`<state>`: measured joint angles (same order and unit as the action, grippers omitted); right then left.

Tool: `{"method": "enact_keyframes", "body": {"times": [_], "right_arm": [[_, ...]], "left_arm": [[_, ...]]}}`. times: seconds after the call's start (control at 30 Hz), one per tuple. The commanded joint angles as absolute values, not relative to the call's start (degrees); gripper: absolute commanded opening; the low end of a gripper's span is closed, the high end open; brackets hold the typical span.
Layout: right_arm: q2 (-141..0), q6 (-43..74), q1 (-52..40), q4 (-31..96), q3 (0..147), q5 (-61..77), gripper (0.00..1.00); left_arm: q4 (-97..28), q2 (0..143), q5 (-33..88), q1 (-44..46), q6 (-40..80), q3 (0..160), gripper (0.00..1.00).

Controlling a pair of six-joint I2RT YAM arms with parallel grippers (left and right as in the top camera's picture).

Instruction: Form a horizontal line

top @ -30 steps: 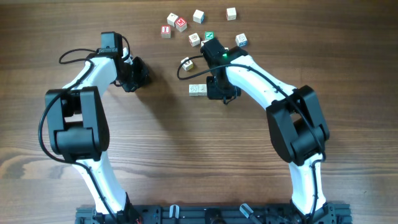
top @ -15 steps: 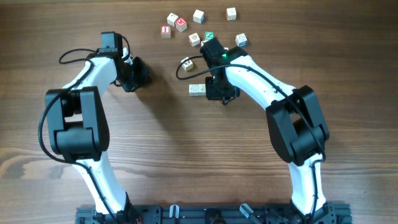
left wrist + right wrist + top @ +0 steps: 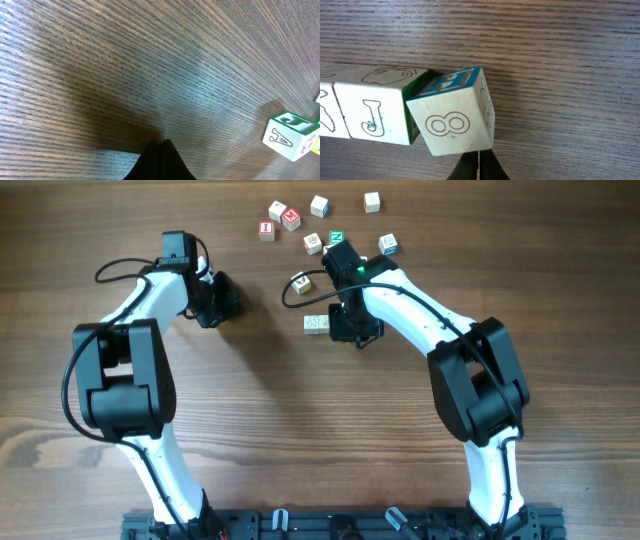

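My right gripper (image 3: 478, 167) is closed, its fingers pressed together with nothing between them. The tips sit at 6 o'clock of the 8 cube (image 3: 451, 125); I cannot tell whether they touch its lower corner. That cube has a blue-marked side face and stands twisted out of square. Its 9 o'clock corner touches the J cube (image 3: 370, 117), and one more pale cube shows at the frame's left edge, tight against the J cube.

From overhead, the horizontal line (image 3: 317, 324) lies on the wooden table (image 3: 300, 430) at mid-table, at 9 o'clock of my right gripper and just beside it. My gripper covers the line's right end there.

My left gripper (image 3: 162, 157) is also closed and empty, resting low over bare wood well to the 9 o'clock side of the line. Its wrist camera catches one loose A cube (image 3: 285, 139) at 3 o'clock.

Other loose cubes are scattered at 12 o'clock of the line, among them a red M cube (image 3: 291, 219) and a green-lettered cube (image 3: 337, 238).
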<state>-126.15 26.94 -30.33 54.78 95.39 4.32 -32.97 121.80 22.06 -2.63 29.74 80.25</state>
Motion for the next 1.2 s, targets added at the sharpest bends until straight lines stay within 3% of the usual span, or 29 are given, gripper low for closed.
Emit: {"method": "enact_keyframes", "body": {"times": [0.0,1.17], "right_arm": [[-124.5,26.9,-30.8,54.0,96.3,6.7,0.05],[-124.5,27.0,-30.8,52.6,96.3,9.5,0.04]], "left_arm": [[-33.2,125.6,14.7,-2.7,30.5,77.6,0.04],[-33.0,125.6,14.7,-2.7,30.5,77.6,0.04]]}}
